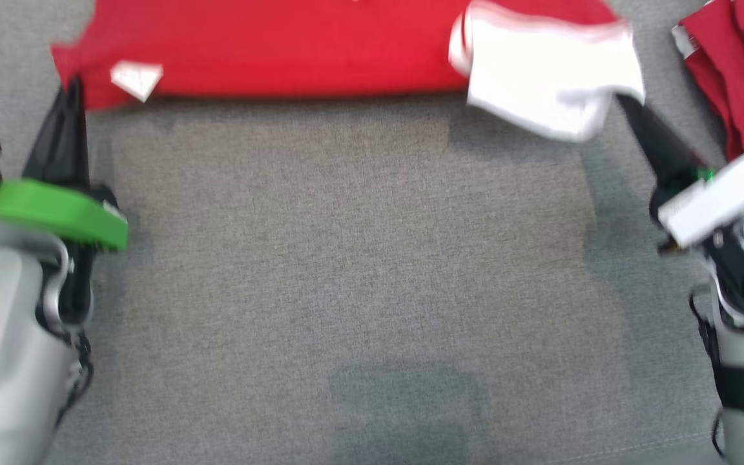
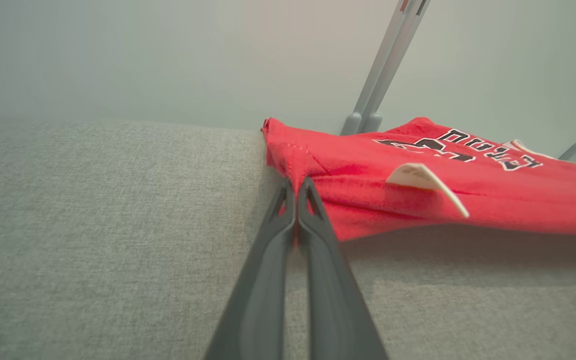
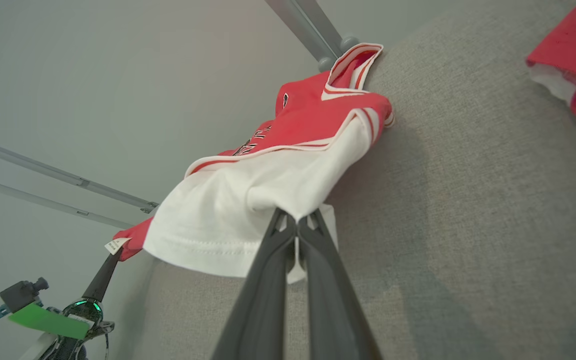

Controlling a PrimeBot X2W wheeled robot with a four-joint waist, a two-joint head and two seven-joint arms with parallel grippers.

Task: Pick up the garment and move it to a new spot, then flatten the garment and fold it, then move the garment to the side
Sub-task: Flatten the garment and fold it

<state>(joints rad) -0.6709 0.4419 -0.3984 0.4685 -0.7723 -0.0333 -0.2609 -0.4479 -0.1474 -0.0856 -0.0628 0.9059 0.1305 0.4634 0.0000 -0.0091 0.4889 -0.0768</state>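
The garment (image 1: 281, 51) is a red jersey with white sleeves and dark lettering, stretched across the far part of the grey fabric surface (image 1: 346, 258). My left gripper (image 1: 73, 87) is shut on its red hem corner (image 2: 293, 170), lifted a little above the surface. A white tag (image 2: 425, 182) sticks out near that corner. My right gripper (image 1: 624, 103) is shut on the white sleeve (image 3: 248, 200), which hangs in folds off the fingertips. In the right wrist view the collar (image 3: 353, 65) lies at the far edge, and my left gripper (image 3: 113, 255) holds the opposite end.
Another red cloth pile (image 1: 733, 71) lies at the far right of the surface, also in the right wrist view (image 3: 575, 60). Grey metal rails (image 2: 385, 65) stand beyond the far edge against a pale wall.
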